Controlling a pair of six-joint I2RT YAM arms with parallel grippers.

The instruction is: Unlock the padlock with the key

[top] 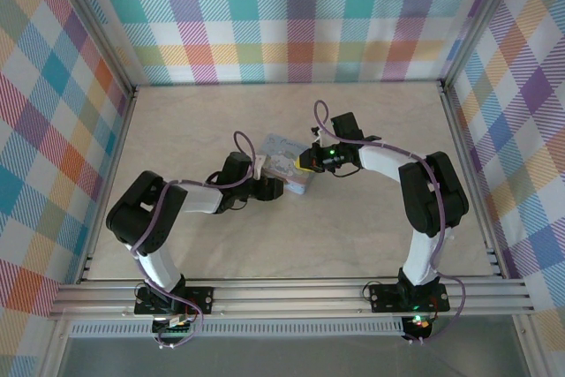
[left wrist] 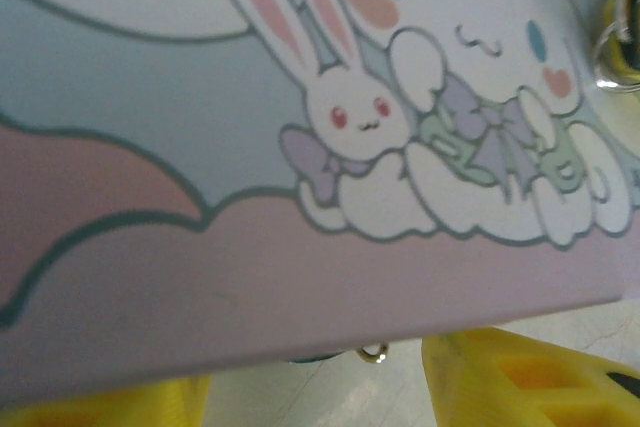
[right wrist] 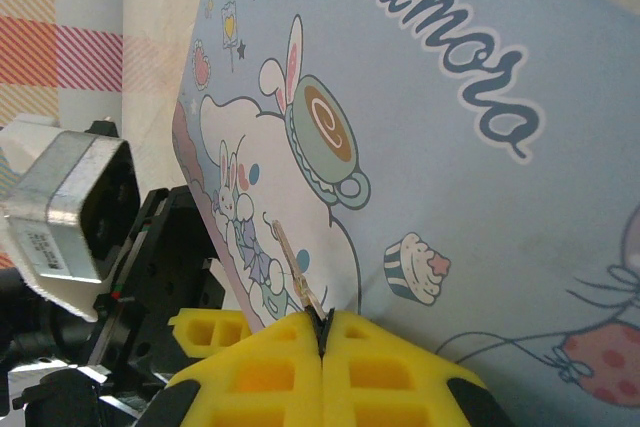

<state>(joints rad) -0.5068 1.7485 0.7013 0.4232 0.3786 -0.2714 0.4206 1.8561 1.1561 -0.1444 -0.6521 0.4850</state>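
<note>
One key pointing 11 o'clock across tin, right fingers clenching it ready for insertion; left fingers sitting apart, grasp cannot tell.

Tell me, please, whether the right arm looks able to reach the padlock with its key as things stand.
Probably not directly: the right pincer holds the key over the tin lid, while the padlock peeks from under the tin's edge.

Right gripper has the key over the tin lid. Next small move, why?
Probably slide the right gripper with the key across the tin toward the edge by the left gripper: what may be the padlock peeks out there, and the key is not there yet.
</note>
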